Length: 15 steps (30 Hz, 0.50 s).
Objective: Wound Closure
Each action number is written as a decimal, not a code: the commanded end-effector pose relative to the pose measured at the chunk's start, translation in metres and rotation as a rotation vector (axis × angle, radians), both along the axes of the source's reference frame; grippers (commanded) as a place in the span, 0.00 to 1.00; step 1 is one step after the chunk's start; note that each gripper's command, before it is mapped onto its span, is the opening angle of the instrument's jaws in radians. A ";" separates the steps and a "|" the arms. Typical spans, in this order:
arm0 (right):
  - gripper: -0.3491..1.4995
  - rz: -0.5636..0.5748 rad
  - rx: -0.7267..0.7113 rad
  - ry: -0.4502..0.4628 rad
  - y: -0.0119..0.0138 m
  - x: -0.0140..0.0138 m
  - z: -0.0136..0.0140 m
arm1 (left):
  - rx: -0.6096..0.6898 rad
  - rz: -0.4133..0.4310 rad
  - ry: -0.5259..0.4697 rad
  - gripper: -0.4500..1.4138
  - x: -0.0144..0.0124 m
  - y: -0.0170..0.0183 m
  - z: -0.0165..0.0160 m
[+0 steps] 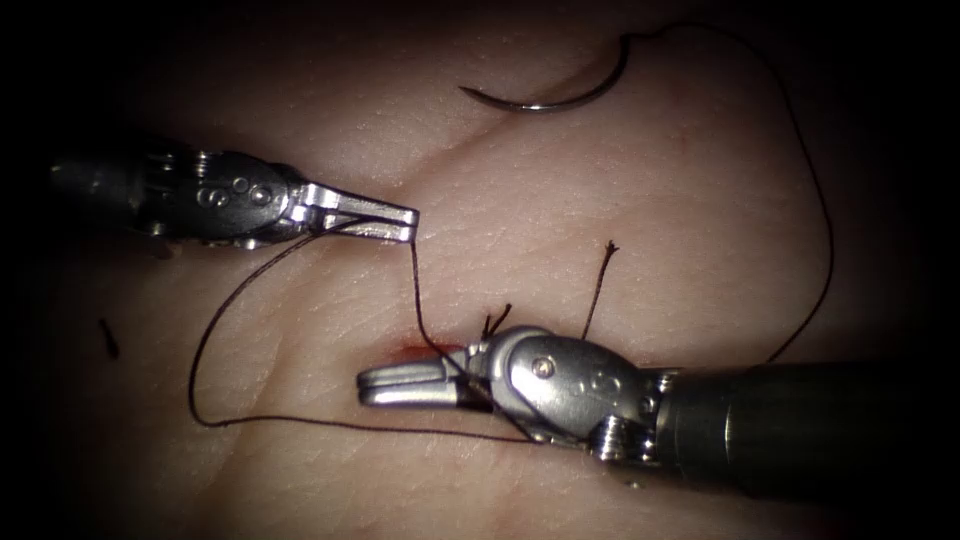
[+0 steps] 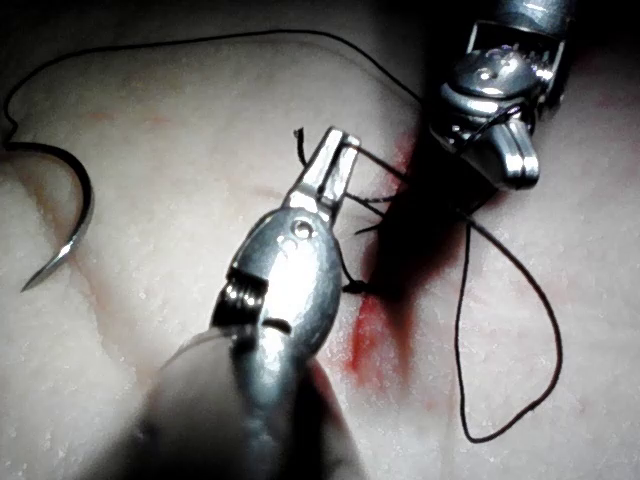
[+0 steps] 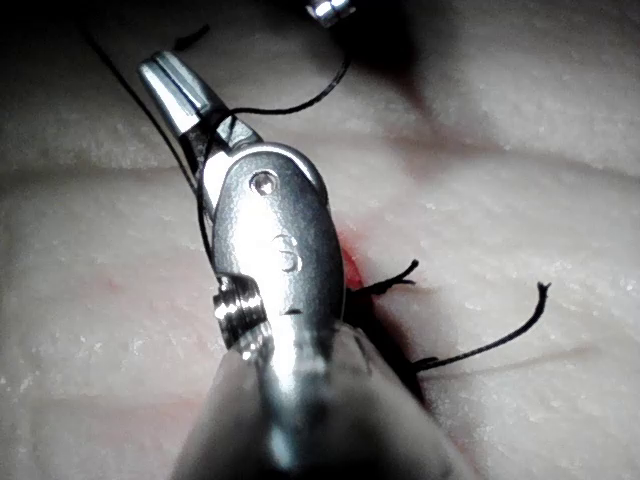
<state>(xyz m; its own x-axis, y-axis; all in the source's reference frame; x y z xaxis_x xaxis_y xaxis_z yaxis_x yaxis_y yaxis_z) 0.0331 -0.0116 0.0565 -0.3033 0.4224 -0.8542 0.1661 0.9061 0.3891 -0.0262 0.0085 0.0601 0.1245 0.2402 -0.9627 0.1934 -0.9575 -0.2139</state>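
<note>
My left tool [image 1: 405,222] pinches the thread [image 1: 418,290] just above the cut [image 1: 425,350]. My right tool [image 1: 375,385] lies over the cut with thread wrapped around it; its jaws look closed and, I judge, hold nothing. The needle [image 1: 545,98] rests free on the tissue [image 1: 700,200], far above. 2 cut ends [image 1: 598,290] stand beside the cut, so 1 stitch seems done; I judge this knot is unfinished.

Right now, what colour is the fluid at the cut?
Red fluid, clearest in the left wrist view.
</note>
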 end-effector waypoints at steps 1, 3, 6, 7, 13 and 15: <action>0.26 0.007 0.011 -0.004 -0.0003 -0.0006 0.0006 | -0.001 -0.001 0.008 0.00 -0.0008 -0.0006 0.0011; 0.27 0.019 0.026 -0.010 -0.0001 -0.0016 0.0007 | 0.001 -0.001 0.013 0.00 -0.0012 -0.0012 0.0020; 0.28 0.040 0.071 -0.006 0.0002 -0.0033 0.0009 | 0.005 0.002 0.022 0.00 -0.0021 -0.0029 0.0040; 0.28 0.050 0.087 -0.004 0.0005 -0.0039 0.0010 | 0.012 0.005 0.026 0.00 -0.0025 -0.0036 0.0049; 0.34 0.106 0.139 -0.014 0.0016 -0.0060 0.0007 | 0.027 0.020 0.026 0.00 -0.0037 -0.0055 0.0068; 0.49 0.147 0.151 -0.041 0.0022 -0.0069 0.0007 | 0.027 0.023 0.025 0.00 -0.0041 -0.0062 0.0070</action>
